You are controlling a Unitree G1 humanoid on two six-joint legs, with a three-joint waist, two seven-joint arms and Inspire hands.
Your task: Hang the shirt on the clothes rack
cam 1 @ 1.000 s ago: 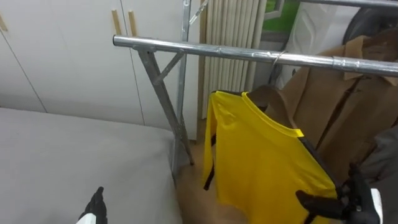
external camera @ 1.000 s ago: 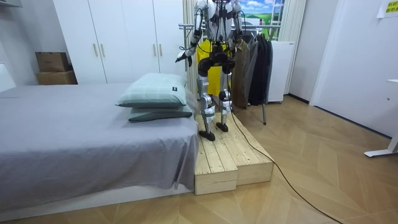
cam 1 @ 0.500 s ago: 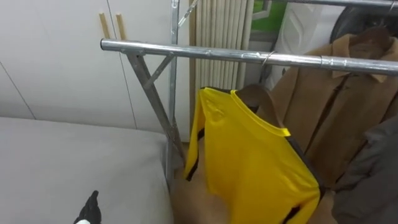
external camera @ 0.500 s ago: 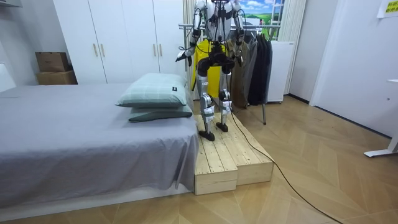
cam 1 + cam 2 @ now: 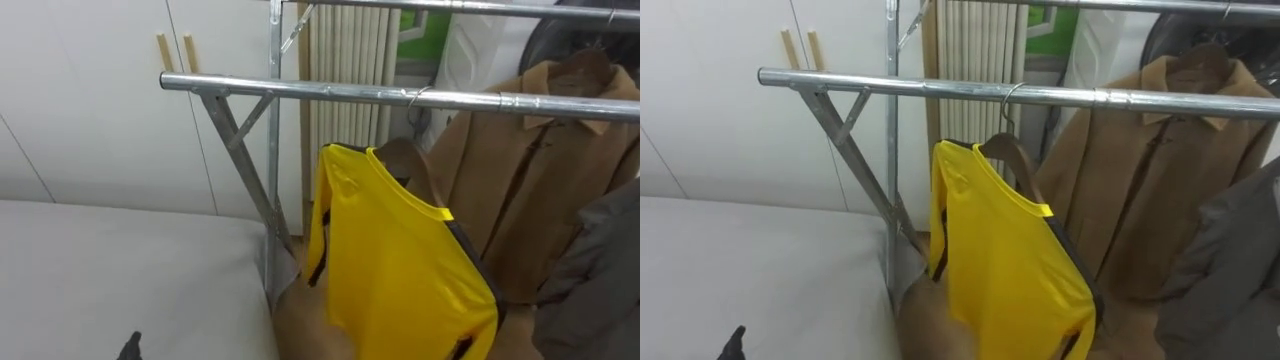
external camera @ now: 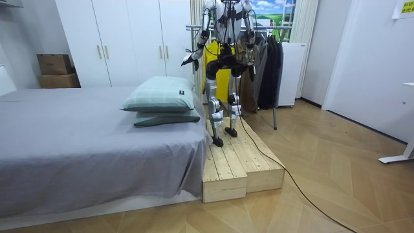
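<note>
- Left eye view: your bright yellow shirt is at frame centre. It is draped on a brown hanger whose wire hook sits over the silver metal rail. The shirt hangs slanted, with its lower end toward the bottom right.
- Behind the rail, right of the shirt, you see a long tan coat. A grey garment hangs at the right edge.
- The dark tip of the left hand pokes up at the bottom left, well apart from the shirt and over the grey bed cover. It is open.
- White wardrobe doors with wooden handles take up the upper left.
- Room view: at top centre your robot stands on a pale wooden plank platform beside the bed, facing the rack. Its left hand is held out toward the room view's left. The right hand sits low by the hip, and you cannot tell whether it is open or closed.
- Two green-grey pillows lie on the bed, left of the robot.
</note>
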